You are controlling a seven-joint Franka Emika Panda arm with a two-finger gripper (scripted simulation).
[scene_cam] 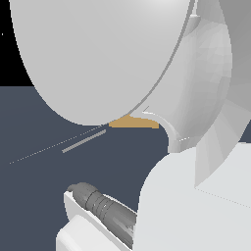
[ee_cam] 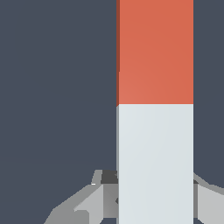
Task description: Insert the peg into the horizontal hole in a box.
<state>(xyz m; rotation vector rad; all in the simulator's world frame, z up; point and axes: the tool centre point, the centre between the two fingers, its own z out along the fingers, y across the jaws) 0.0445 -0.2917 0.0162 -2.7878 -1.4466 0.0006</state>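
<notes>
A: Where is the peg sitting?

B: In the wrist view it is filling the middle of the picture, its pale grey half running down between the gripper fingers, its orange-red half reaching away from them over the dark floor.

A: Are the jaws clamping it?

B: Grey finger parts are showing on both sides of the grey end, right against its edges, but I cannot tell whether they are pressing on it.

A: Which way is it pointing?

B: Its long axis is running straight away from the camera's foot, orange end outermost.

A: And the box?

B: In the exterior view only a tan sliver is peeking out beneath the big white arm shells; its hole is hidden.
</notes>
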